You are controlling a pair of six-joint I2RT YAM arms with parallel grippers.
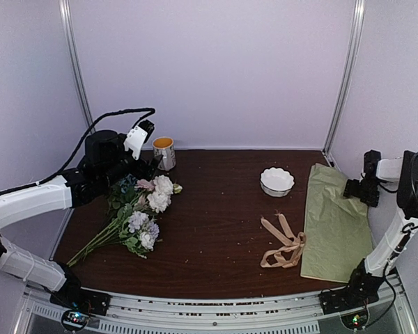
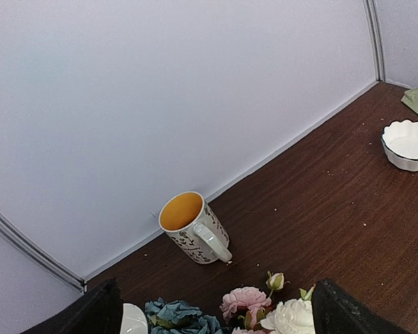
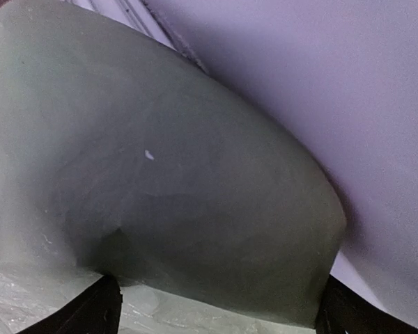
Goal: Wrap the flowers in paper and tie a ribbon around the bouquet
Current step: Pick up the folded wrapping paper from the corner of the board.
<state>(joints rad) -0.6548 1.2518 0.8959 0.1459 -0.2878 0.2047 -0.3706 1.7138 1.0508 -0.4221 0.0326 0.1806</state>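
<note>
The left gripper (image 2: 219,316), jaws spread, hovers over the flowers (image 1: 143,209) lying at the left of the table (image 1: 223,209). The right gripper (image 3: 219,313), also spread, sits at the far edge of the paper (image 1: 334,223), with the ribbon (image 1: 284,247) at the paper's left edge

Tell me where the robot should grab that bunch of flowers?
Probably the stems, from above: they lie flat on the table, gathered into one narrow bundle pointing toward the near left corner, while the blooms are wide and easily crushed.
</note>
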